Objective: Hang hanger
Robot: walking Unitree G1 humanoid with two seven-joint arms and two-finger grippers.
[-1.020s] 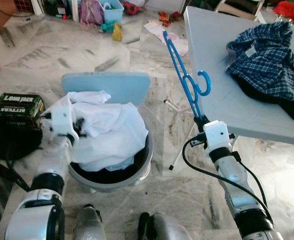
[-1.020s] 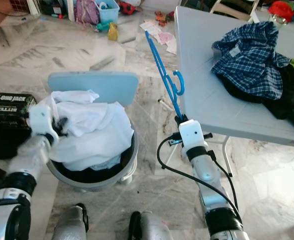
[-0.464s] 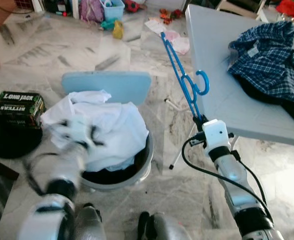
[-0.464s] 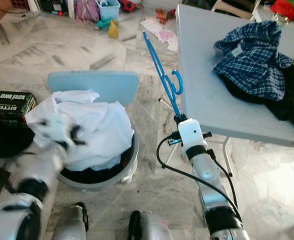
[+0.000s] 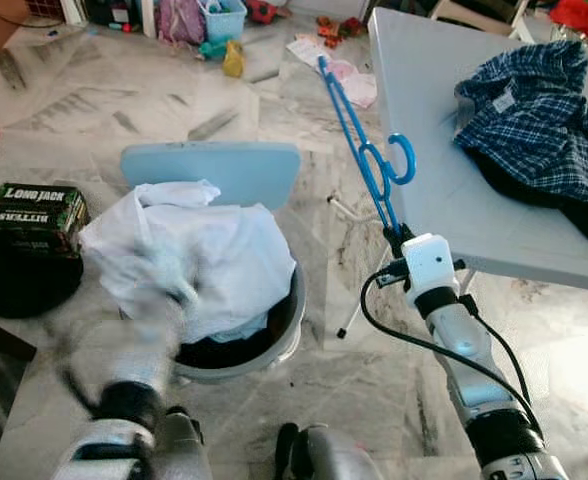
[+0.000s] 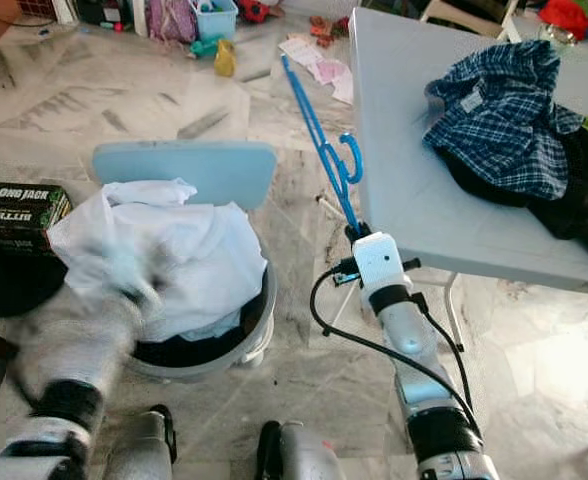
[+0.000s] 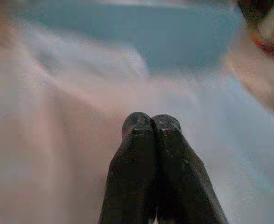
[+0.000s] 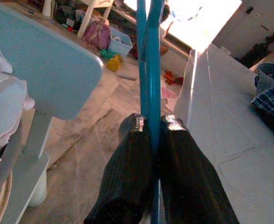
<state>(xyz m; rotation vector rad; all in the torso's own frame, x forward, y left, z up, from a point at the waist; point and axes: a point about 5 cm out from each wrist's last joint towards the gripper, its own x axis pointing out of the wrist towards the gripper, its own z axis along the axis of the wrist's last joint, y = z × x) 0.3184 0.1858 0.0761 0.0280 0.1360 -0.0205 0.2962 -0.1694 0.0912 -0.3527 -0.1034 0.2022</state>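
Right wrist view: the right gripper (image 8: 152, 126) is clamped on one blue hanger (image 8: 148, 56), both black fingers (image 8: 127, 158) pressed against its thin frame. From where I stand, the hanger rises from the gripper with its long axis running steeply up and away from the robot, leaning toward the robot's left. Its far tip points at the cluttered floor beyond the grey table (image 5: 444, 190). The hook (image 5: 402, 160) sits about midway along the frame and curls toward the table edge, just beside it; whether it touches the edge cannot be told.

The hanger (image 5: 359, 140) stands at the table's near-left corner, between the table and the laundry basket (image 5: 274, 335). One hanger is in view.

On the table lies one blue plaid shirt (image 5: 529, 110), crumpled, resting on one dark garment (image 5: 574, 200) toward the table's far-right side, well apart from the hanger.

To the left of the table stands one round basket, heaped with white cloth (image 5: 199, 255); one light blue panel (image 5: 212, 172) stands upright behind it. One dark green box (image 5: 39, 210) lies on the floor farther left of the table.

The left gripper (image 7: 151, 126) has its two fingers pressed together, with blurred white cloth behind them. In the head views the left arm (image 5: 139, 340) is a motion-blurred shape over the basket.
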